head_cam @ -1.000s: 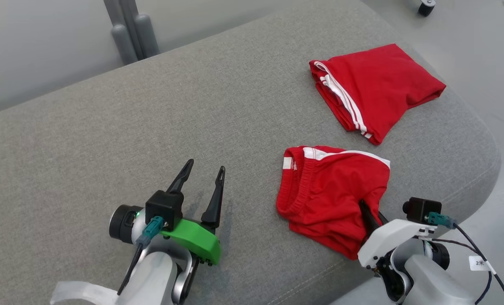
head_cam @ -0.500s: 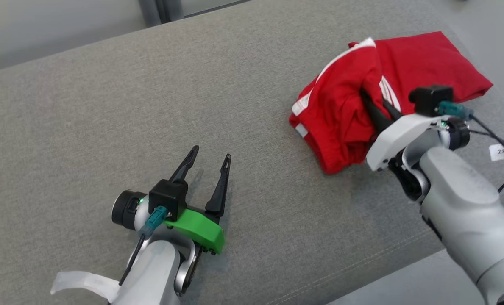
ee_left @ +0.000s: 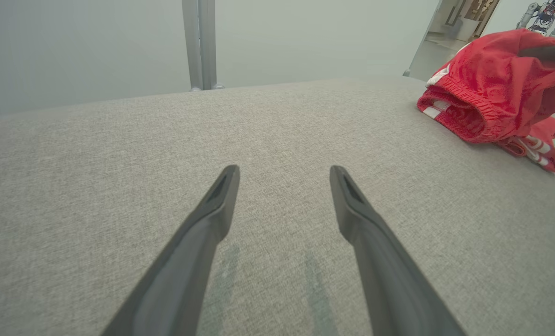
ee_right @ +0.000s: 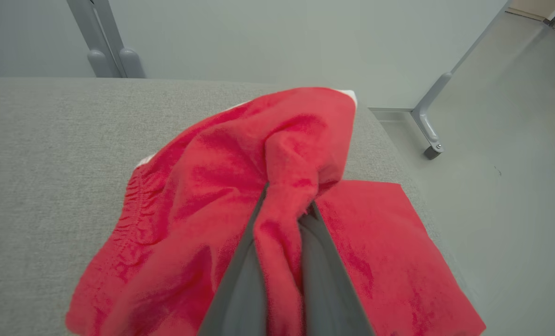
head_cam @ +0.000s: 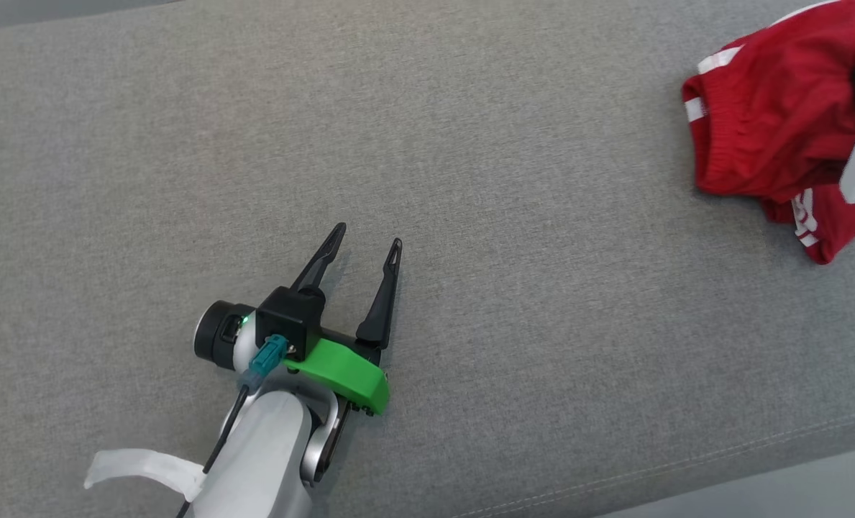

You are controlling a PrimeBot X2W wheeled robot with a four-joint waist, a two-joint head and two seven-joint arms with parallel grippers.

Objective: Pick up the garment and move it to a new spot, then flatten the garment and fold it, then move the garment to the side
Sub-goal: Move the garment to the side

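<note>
Red shorts hang bunched at the far right of the grey counter in the head view. The left claw sits low over bare fabric, spread wide and empty, probably idle while the right claw moves the shorts aside. Left wrist view: nothing between its fingers. Right wrist view: right claw is pinched tight on a ridge of the shorts, right by another folded red piece.
</note>
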